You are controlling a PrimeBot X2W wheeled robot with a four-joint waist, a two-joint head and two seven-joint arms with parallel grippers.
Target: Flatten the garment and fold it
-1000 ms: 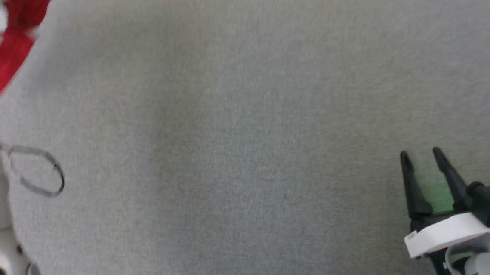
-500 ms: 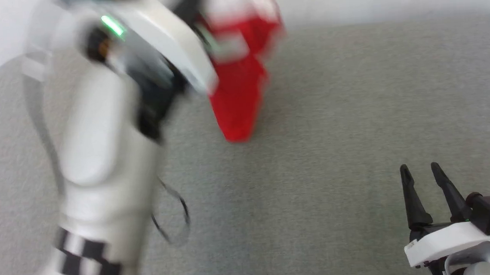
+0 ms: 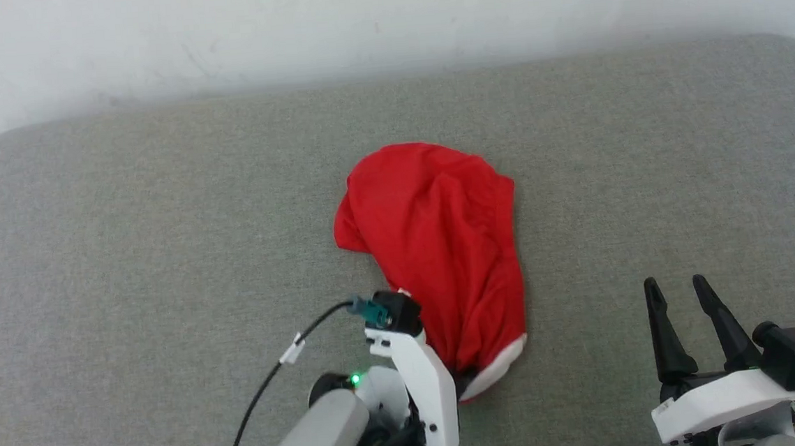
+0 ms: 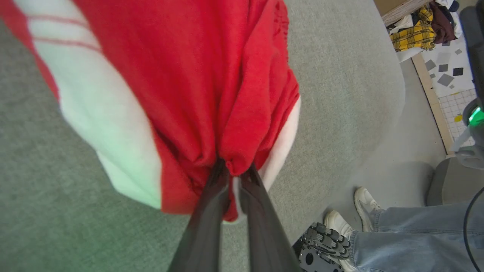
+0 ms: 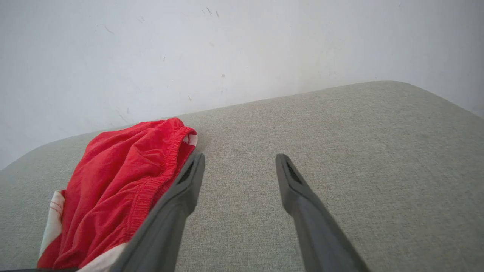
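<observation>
The garment [image 3: 441, 248] lies crumpled in a heap near the middle of the tabletop [image 3: 125, 235]. Its red body runs toward the far edge, and a white band [image 3: 495, 366] shows at its near end. The left jaws are almost closed, pinching a bunched fold of red cloth at that near end. The right jaws stand wide open with nothing in them, by the near right corner and apart from the garment.

The likely trouble is in that pinch. It seems to gather several layers at once, so a pull toward the near edge would probably drag the whole heap rather than spread it. The cloth looks thin and could slip out under a sharp tug. The right jaws have no clean edge to take. The waistband [image 5: 166, 166] is rucked and partly tucked, so a grab there might catch two layers and lock in a twist, leaving nothing flat to fold.
</observation>
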